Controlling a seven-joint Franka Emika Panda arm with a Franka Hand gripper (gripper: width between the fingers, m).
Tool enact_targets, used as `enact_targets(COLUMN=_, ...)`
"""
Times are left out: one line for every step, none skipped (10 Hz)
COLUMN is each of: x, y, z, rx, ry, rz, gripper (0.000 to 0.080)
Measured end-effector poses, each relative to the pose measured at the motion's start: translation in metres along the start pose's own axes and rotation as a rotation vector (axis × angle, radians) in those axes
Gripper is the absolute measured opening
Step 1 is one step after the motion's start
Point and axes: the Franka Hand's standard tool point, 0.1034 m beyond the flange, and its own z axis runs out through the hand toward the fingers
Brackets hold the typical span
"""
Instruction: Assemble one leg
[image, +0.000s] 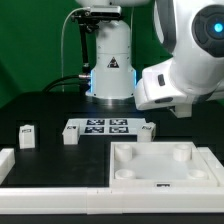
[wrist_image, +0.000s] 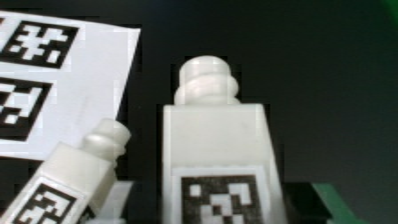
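In the wrist view a white leg (wrist_image: 217, 140) with a black-and-white tag sits between my jaws, its rounded screw tip pointing away from the camera. My gripper (wrist_image: 217, 208) is shut on it, with a dark finger pressing each side. A second leg (wrist_image: 80, 170) lies tilted beside it, next to the marker board (wrist_image: 54, 70). In the exterior view my gripper (image: 185, 108) hangs above the table at the right, mostly hidden behind the white wrist. Three more legs lie on the table: one (image: 27, 135), one (image: 70, 133), and one (image: 148, 130).
The marker board (image: 105, 127) lies in the middle of the table. The large white tray-like part (image: 128, 158) with a raised rim sits at the front right. A white block (image: 5, 165) and a white strip (image: 60, 200) line the front left. The robot base (image: 110, 70) stands behind.
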Motion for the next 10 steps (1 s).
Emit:
enact_targets(x=-0.004, y=-0.001, z=-0.009, rx=-0.003, ry=0.031, rz=0.014, gripper=0.0287)
enact_targets(x=-0.005, y=-0.001, z=-0.011, rx=-0.005, ry=0.056, rz=0.013, gripper=0.0287)
enact_targets(x=0.0, y=-0.001, z=-0.012, rx=-0.006, ry=0.107, rz=0.014, gripper=0.0287)
enact_targets(x=0.008, y=0.0, z=-0.018, rx=-0.011, ry=0.255, rz=0.017, gripper=0.0287)
enact_targets(x=0.007, y=0.001, z=-0.019, rx=-0.019, ry=0.356, rz=0.019, gripper=0.0287)
enact_targets(x=0.004, y=0.003, z=-0.023, rx=-0.026, ry=0.419, rz=0.019, gripper=0.0287)
enact_targets(x=-0.001, y=0.003, z=-0.043, rx=-0.032, ry=0.485, rz=0.011, gripper=0.0287)
enact_targets(x=-0.002, y=0.003, z=-0.061, rx=-0.038, ry=0.594, rz=0.001, gripper=0.0287)
enact_targets(x=-0.004, y=0.004, z=-0.07, rx=-0.043, ry=0.652, rz=-0.01, gripper=0.0287)
enact_targets(x=0.002, y=0.005, z=-0.074, rx=-0.046, ry=0.766, rz=-0.011, gripper=0.0287)
